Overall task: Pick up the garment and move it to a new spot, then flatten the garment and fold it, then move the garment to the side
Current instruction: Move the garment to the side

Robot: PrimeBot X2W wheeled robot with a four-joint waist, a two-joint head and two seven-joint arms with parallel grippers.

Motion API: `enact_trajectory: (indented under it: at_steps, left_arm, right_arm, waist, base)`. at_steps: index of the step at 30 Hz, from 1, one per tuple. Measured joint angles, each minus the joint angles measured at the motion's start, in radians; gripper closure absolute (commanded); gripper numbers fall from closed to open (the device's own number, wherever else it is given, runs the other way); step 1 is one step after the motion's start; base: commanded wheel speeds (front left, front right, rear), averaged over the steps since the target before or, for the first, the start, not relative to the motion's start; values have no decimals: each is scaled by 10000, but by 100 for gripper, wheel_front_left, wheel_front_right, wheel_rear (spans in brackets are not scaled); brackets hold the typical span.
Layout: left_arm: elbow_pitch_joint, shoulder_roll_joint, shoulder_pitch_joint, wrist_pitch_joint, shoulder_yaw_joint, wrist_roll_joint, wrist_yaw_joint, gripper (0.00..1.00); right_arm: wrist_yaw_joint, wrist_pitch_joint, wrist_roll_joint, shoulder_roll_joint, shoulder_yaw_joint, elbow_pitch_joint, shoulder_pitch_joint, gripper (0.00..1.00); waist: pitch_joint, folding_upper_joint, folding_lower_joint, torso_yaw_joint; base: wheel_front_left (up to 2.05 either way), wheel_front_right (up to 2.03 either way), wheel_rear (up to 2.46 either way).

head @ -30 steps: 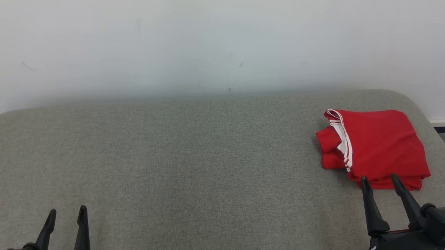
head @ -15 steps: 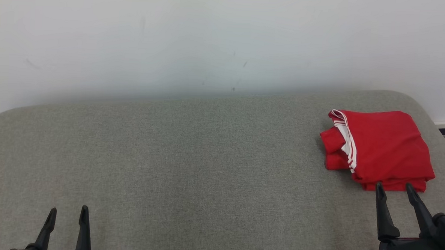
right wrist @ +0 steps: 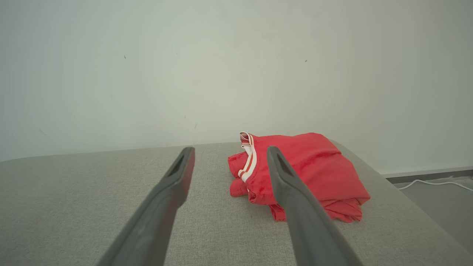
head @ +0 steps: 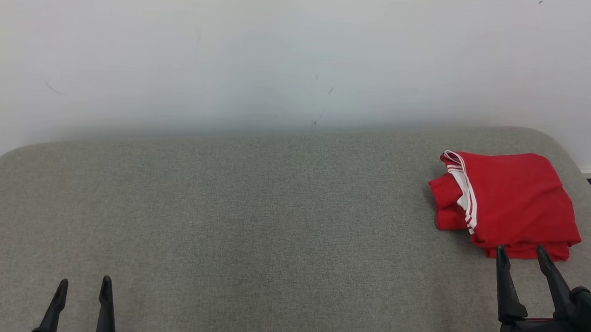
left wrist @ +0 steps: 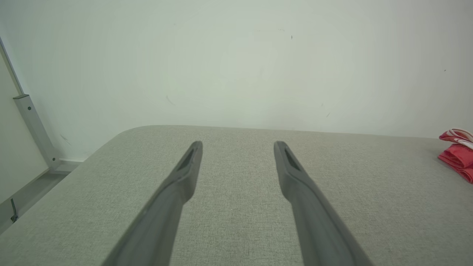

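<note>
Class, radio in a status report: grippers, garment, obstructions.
Left gripper open, empty. Right gripper open, at near edge of garment. Garment folded, right end of cushion. No obstruction seen.

The left gripper [head: 84, 282] sits at seven o'clock of the head view, its two dark fingers spread apart and pointing to twelve, while the right gripper [head: 521, 248], at four o'clock, is likewise spread, fingers leaning toward eleven.
</note>
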Motion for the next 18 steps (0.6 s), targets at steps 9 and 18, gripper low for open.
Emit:
enact_trajectory:
  at_steps: [9,18]
  left_arm:
    - [-107,-255,21,15,40,119,0,0]
    - [-194,-401,24,180,169,502,0,0]
  right_arm:
    - [0,-56,0,86,4,63,41,0]
    - [0,-96,-29,86,2,84,158,0]
  waist:
    - [-48,0,0,41]
    - [-50,0,0,44]
  base:
    - [0,0,0]
    - [0,0,0]
